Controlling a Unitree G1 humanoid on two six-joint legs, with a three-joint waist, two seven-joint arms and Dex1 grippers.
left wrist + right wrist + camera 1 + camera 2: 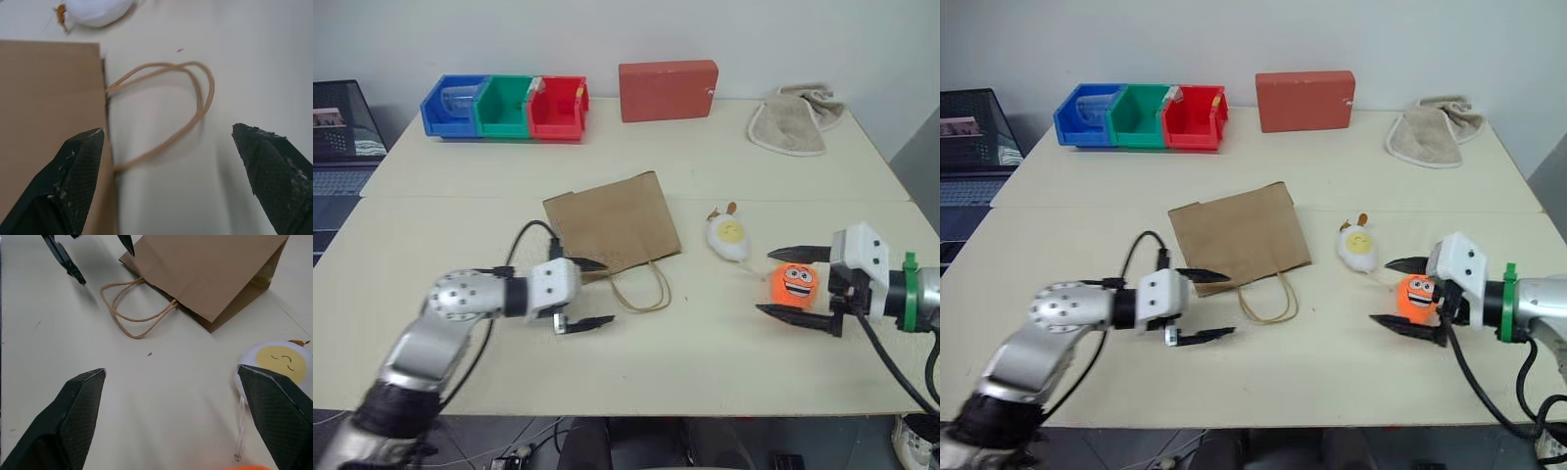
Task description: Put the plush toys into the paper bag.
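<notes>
**Both grippers open; both toys outside the bag**

We find the left gripper [589, 293] with its two black fingers spread wide and nothing between them. The flat brown kraft paper bag [612, 224] lies on the cream table [705, 362]; its mouth edge sits just under the farther finger, and its twisted-paper loop handles [161, 112] lie on the table just ahead of the fingertips.

We find the right gripper [786, 284] likewise wide open. The round orange plush carrot with a cartoon face [794, 283] lies on the table below its two raised fingers. The white egg-shaped plush with a yellow face [276, 363] lies beyond the farther fingertip, between that gripper and the bag.
</notes>
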